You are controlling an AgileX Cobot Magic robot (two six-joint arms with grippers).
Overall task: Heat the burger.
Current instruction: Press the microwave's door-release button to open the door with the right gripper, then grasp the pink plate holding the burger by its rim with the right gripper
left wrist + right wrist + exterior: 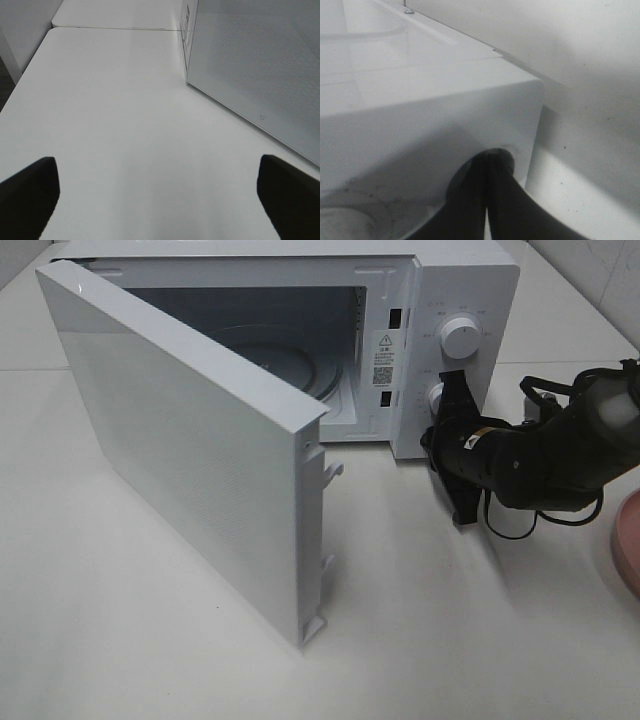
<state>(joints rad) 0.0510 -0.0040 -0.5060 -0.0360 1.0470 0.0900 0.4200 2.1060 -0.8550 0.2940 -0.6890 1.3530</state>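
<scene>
The burger is out of view in every frame. The white microwave (450, 300) stands at the back with its door (190, 440) swung wide open, and the glass turntable (300, 365) inside is bare. My right gripper (441, 400) is shut, its tips against the control panel by the lower knob (434, 392), below the upper knob (460, 337). In the right wrist view the two fingers (470, 210) press together at the microwave's (420, 115) front. My left gripper (157, 167) is open over bare table with nothing between its fingers, beside the microwave door (260, 60).
A pink plate's rim (625, 540) shows at the right edge, in front of the right arm. The open door juts far out over the white table (120, 640) toward the front. Black cables (520, 525) loop beside the right arm.
</scene>
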